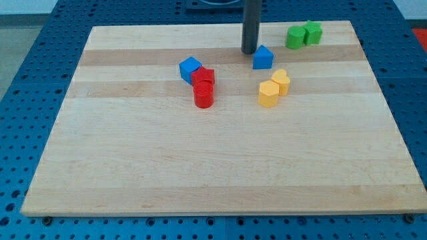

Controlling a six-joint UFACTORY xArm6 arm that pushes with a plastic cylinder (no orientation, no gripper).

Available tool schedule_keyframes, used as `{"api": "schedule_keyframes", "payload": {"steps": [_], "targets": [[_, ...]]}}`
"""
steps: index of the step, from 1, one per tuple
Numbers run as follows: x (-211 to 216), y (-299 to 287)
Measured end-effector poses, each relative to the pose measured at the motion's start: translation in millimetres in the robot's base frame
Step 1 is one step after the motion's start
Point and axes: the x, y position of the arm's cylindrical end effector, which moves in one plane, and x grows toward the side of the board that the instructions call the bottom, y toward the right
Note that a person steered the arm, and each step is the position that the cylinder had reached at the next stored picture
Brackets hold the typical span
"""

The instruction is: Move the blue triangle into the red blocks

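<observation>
There is only one camera. It looks down at a slant from the near edge of the wooden board. It sees almost the whole board.

My tip: blue triangle just right; red blocks lower left; blue cube touching them.

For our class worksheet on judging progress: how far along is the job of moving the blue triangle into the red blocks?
Done: nothing shows as finished; the blue triangle stands apart from the red blocks, up toward the view's right.
In hand: my tip sits just to the triangle's left, close beside it.
Left: the whole push down and to the view's left to the reds, which already touch a blue cube. From here my tip would likely need to get round to the triangle's right first.
</observation>
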Motion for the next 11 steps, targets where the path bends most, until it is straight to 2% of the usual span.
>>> {"api": "schedule_keyframes", "payload": {"steps": [1,2,3,4,6,8,9,11], "targets": [[-15.3,25.2],[17.0,62.6],[42.4,28.5],[85.4,9.9],[124.5,3.3],[150.4,1.8],[151.2,-31.6],[140.1,-51.3]]}}
